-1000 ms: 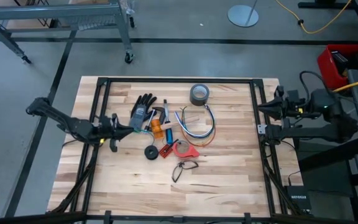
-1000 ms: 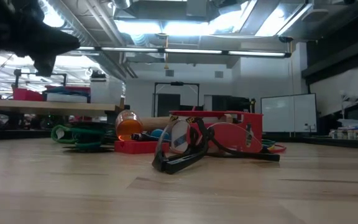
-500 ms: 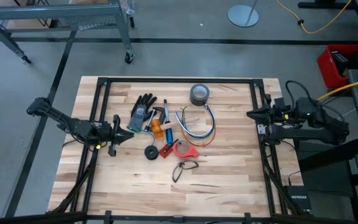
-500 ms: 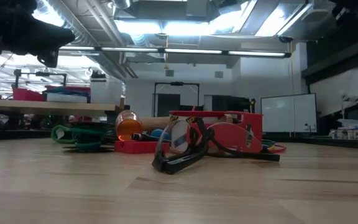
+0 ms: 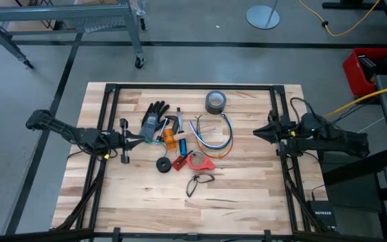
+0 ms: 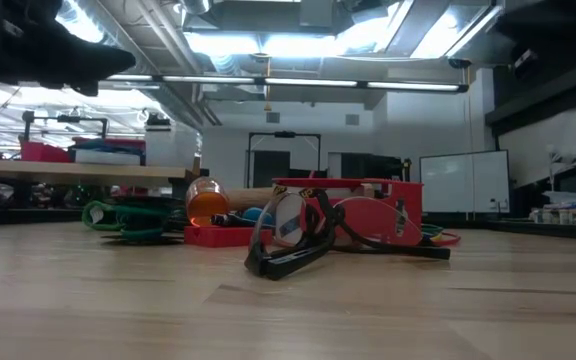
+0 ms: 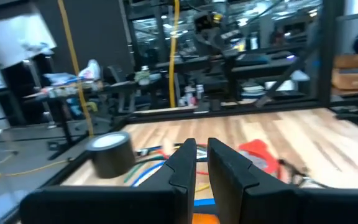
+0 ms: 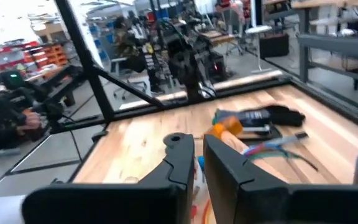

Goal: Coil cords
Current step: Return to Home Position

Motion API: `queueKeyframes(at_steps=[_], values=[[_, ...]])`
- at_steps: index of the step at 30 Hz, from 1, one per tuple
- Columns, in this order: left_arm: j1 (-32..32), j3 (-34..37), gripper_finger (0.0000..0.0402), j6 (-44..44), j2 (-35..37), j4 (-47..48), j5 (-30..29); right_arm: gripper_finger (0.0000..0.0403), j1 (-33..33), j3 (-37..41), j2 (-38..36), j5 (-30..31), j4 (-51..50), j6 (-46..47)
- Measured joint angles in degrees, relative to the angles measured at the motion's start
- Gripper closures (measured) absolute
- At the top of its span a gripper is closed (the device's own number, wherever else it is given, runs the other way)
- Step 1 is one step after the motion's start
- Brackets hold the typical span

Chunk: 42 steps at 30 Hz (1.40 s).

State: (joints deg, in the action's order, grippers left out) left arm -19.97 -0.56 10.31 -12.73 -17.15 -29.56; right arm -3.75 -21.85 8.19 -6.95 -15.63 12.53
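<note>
The cords (image 5: pixel 213 138) are thin blue, grey-white and red-orange cables bent in a loose loop, lying flat on the wooden table right of its centre. They also show in the left wrist view (image 7: pixel 146 155) and the right wrist view (image 8: pixel 272 148). My left gripper (image 5: pixel 140 140) hovers at the left of the object pile, pointing toward the table's right edge, fingers shut (image 7: pixel 202 155). My right gripper (image 5: pixel 256 132) hovers right of the cords, pointing toward them, fingers shut (image 8: pixel 199 155). Neither touches anything.
A grey duct tape roll (image 5: pixel 215 102) stands behind the cords. A black glove (image 5: pixel 154 115), an orange item (image 5: pixel 170 140), a black disc (image 5: pixel 162 165), a red tool (image 5: pixel 200 161) and black glasses (image 5: pixel 199 181) lie left of and in front of the cords.
My right gripper has moved from the table's right edge toward the table's left, closing on the cords, and has come slightly nearer. My left gripper has stayed in place and turned a little about its wrist. The cords have not moved.
</note>
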Motion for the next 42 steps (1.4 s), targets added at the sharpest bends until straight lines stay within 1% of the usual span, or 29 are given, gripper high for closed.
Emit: queueKeyframes(at_steps=[5,11,17,20,23,26,31,34,36,38,42], values=[[4.72,0.00,0.0369,0.23,0.02,0.01,0.48,0.0363,0.00,4.88,0.00,0.95,5.68,0.80],[10.29,0.02,0.0369,-0.24,-0.01,0.26,6.99,0.0363,0.00,9.62,0.00,1.37,9.75,0.75],[14.46,0.02,0.0369,-3.83,0.02,1.73,11.80,0.0363,-0.02,14.73,0.00,2.33,15.25,0.73],[16.01,0.02,0.0369,-5.13,-0.01,2.18,13.44,0.0363,0.00,17.96,0.00,2.56,18.59,0.69],[17.27,0.02,0.0369,-5.41,-0.01,2.18,14.59,0.0363,-0.02,21.14,0.03,4.38,22.06,0.68],[18.30,0.04,0.0369,-6.30,0.01,2.96,16.23,0.0363,0.00,21.16,0.03,6.65,21.71,0.62],[19.01,0.04,0.0369,-8.17,0.04,6.05,18.30,0.0363,0.00,21.19,0.06,6.96,21.46,-0.03],[19.01,0.04,0.0369,-8.20,-0.01,9.59,18.47,0.0363,-0.02,21.21,0.23,7.10,19.61,-0.36],[19.01,0.04,0.0369,-7.94,-0.01,12.33,18.45,0.0363,-0.01,21.22,0.27,8.56,17.37,-0.43],[19.01,0.04,0.0369,-7.69,-0.02,14.41,18.45,0.0363,-0.02,21.23,0.60,9.62,17.31,-0.45],[19.01,0.04,0.0369,-7.07,-0.07,14.82,18.49,0.0363,-0.02,21.23,1.65,10.55,17.32,-0.47]])
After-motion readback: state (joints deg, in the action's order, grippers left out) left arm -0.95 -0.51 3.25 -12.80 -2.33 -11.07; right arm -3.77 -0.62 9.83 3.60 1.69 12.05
